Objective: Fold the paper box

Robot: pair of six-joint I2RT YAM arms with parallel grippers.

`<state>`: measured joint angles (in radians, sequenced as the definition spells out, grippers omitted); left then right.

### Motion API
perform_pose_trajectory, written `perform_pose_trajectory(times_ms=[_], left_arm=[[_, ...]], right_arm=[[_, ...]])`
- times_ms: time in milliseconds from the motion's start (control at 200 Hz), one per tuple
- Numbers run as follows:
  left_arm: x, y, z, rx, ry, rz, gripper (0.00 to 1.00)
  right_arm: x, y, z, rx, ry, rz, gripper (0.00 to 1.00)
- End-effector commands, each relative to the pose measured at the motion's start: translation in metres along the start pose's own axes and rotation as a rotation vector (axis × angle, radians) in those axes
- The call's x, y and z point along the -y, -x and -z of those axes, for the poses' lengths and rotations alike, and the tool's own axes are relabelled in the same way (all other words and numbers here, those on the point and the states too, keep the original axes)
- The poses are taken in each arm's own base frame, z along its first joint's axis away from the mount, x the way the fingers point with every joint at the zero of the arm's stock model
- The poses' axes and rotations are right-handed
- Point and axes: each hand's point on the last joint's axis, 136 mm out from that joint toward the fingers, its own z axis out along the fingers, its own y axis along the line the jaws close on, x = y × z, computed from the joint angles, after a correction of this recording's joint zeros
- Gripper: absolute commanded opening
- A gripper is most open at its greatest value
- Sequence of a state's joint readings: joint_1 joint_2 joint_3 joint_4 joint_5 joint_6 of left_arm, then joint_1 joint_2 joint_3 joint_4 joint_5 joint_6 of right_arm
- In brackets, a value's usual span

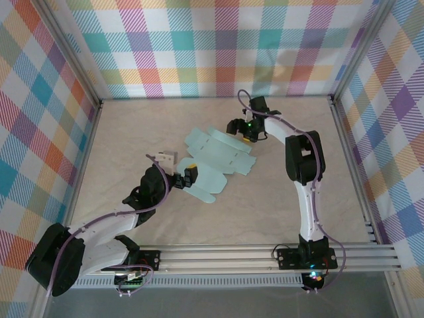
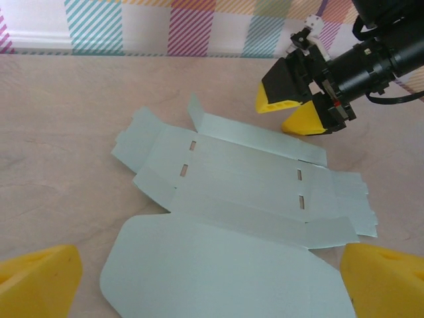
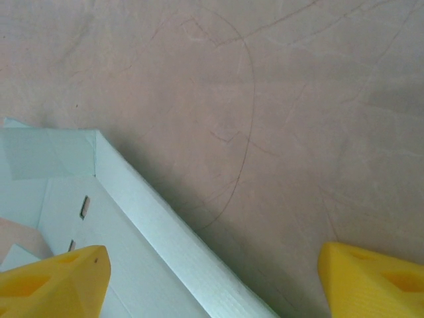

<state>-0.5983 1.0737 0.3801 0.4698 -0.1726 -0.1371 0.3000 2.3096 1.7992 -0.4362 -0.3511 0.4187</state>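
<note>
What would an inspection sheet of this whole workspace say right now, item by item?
Surface: pale beige tabletop, faintly scratched.
Job's things: paper box, an unfolded blank lying flat, far long flap tilted up.
Clutter: nothing seen.
Jaws: left jaws wide open over the blank's rounded near flap; right jaws open astride the raised flap, gripping nothing.
Cables: purple cables run along both arms.
Surroundings: plaid cloth walls, metal frame rails.
</note>
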Motion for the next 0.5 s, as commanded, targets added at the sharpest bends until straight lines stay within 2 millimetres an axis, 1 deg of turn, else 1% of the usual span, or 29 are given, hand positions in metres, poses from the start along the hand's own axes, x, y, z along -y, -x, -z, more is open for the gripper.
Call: perform_pose_trajectory(times_ms=[0, 80, 130, 265, 385, 430, 495], left_arm=[[0.0, -0.002, 0.004, -0.01, 0.006, -0.025, 1.0], [0.001, 0.0, 0.004, -0.008, 0.001, -0.025, 1.0], [0.002, 0.001, 0.003, -0.012, -0.001, -0.024, 1.0], [0.003, -0.002, -0.001, -0.029, -0.003, -0.024, 1.0], [0.004, -0.006, -0.008, -0.048, -0.002, -0.024, 1.0], [0.004, -0.008, -0.012, -0.056, 0.0, -0.019, 1.0], [0.006, -0.013, -0.018, -0.069, -0.005, -0.009, 1.0]], right_arm=[[-0.011, -0.034, 0.001, -0.1, 0.068, -0.022, 0.81], [-0.011, -0.044, 0.004, -0.117, 0.085, -0.03, 0.79], [-0.014, -0.048, 0.009, -0.11, 0.102, -0.031, 0.78], [-0.014, -0.069, 0.024, -0.097, 0.122, -0.047, 0.73], [-0.018, -0.095, 0.038, -0.095, 0.162, -0.074, 0.68], [-0.019, -0.11, 0.042, -0.108, 0.176, -0.091, 0.64], [-0.023, -0.131, 0.047, -0.133, 0.207, -0.105, 0.63]])
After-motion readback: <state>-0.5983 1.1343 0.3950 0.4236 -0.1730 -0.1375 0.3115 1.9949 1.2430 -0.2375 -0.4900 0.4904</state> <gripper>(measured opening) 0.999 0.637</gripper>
